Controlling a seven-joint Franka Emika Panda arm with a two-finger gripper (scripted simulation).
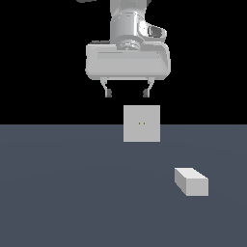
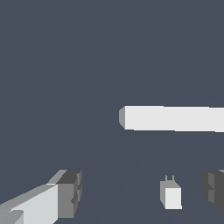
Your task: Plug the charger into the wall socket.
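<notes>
The charger (image 1: 191, 181) is a small grey-white block lying on the dark floor toward the exterior view's right. In the wrist view the charger (image 2: 171, 197) shows two short prongs at one end. The wall socket (image 1: 141, 123) is an upright light grey square plate with two orange-brown dots, standing behind the charger. In the wrist view the socket (image 2: 175, 118) shows edge-on as a long pale bar. My gripper (image 1: 127, 91) hangs open and empty, high above the socket and clear of both things. Its fingers (image 2: 70, 192) frame the charger in the wrist view.
The dark grey-blue floor (image 1: 62, 193) spreads flat around both things. Nothing else stands on it in either view.
</notes>
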